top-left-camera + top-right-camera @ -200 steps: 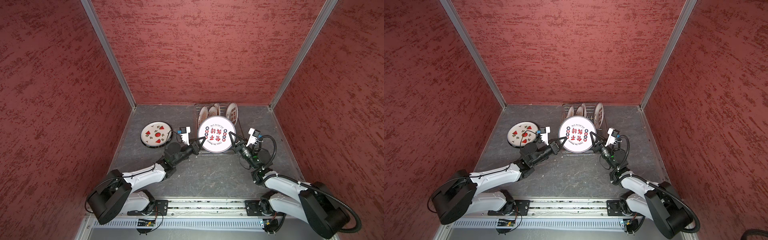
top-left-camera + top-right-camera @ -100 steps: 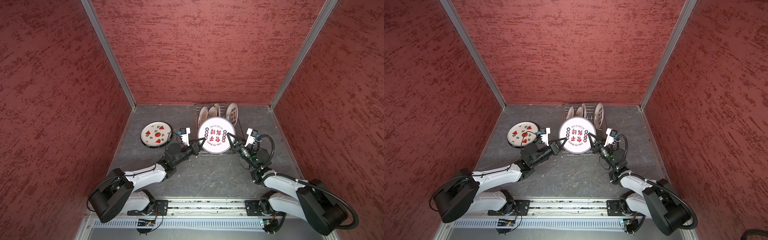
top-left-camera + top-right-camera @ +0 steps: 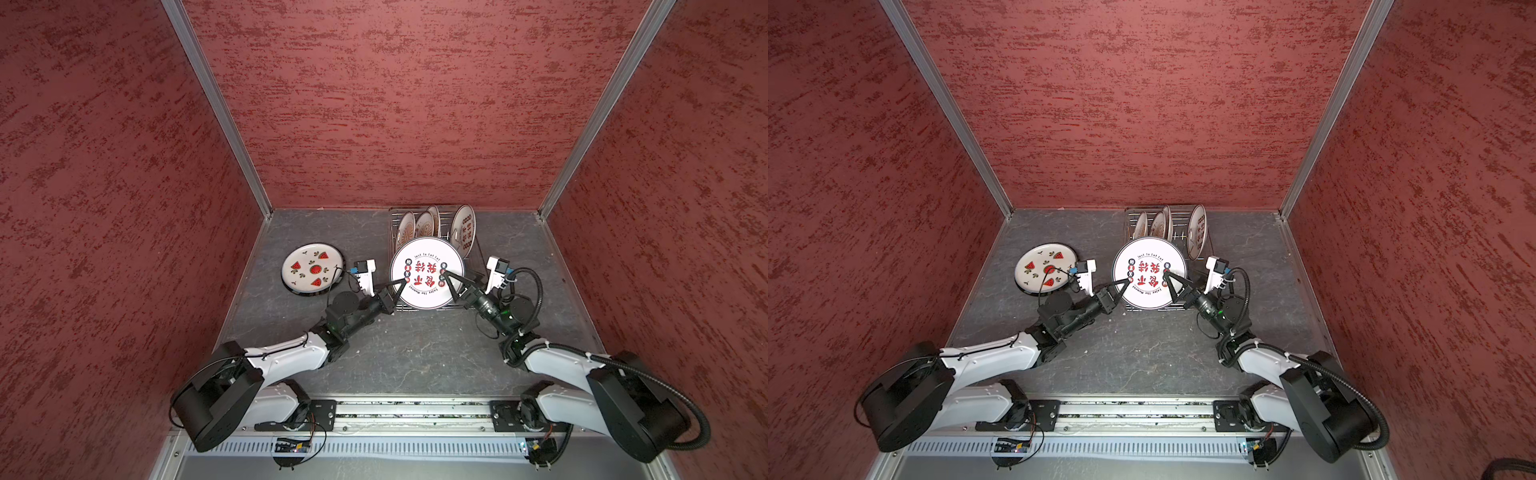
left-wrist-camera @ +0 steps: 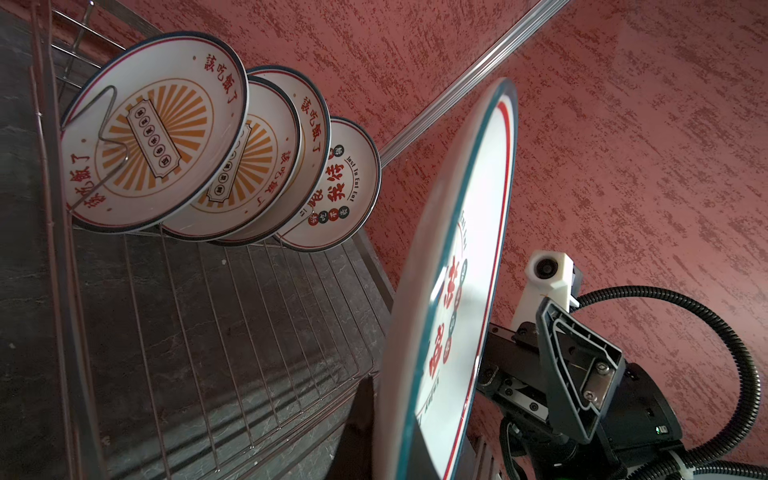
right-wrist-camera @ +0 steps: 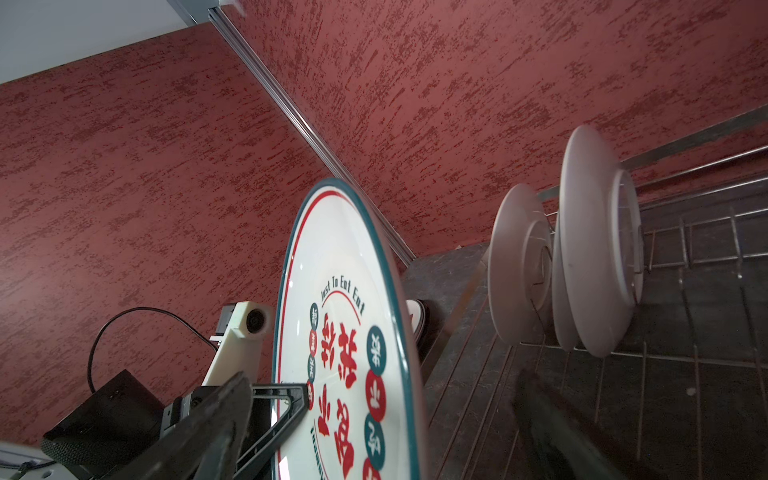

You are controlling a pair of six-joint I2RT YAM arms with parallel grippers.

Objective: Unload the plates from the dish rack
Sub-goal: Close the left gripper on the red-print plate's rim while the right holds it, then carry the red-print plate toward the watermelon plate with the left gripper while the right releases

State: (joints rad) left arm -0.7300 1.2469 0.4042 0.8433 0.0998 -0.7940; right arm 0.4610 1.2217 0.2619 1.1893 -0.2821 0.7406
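At the far left a watermelon plate (image 3: 312, 270) lies flat and face up on the grey counter (image 3: 399, 349), well apart from the dish rack (image 4: 216, 316). Just to its right, the left fingers (image 3: 400, 285) are pinched shut on the left rim of a large plate (image 3: 427, 266) printed with red characters. The right wrist view shows one tip pressed on the printed face. This large plate is held face up over the front of the dish rack; whether its underside touches the front wire I cannot tell. Behind it, at the back of the rack, four more plates stand on edge. Three are sunburst plates (image 4: 153, 133) overlapping in a row, and to their right is one smaller character plate (image 4: 338, 187). On the right, the right fingers (image 3: 455, 286) are spread wide and straddle the large plate's right rim, one above the face and one below. The upper one stands off the plate with a visible gap, and they grip nothing.
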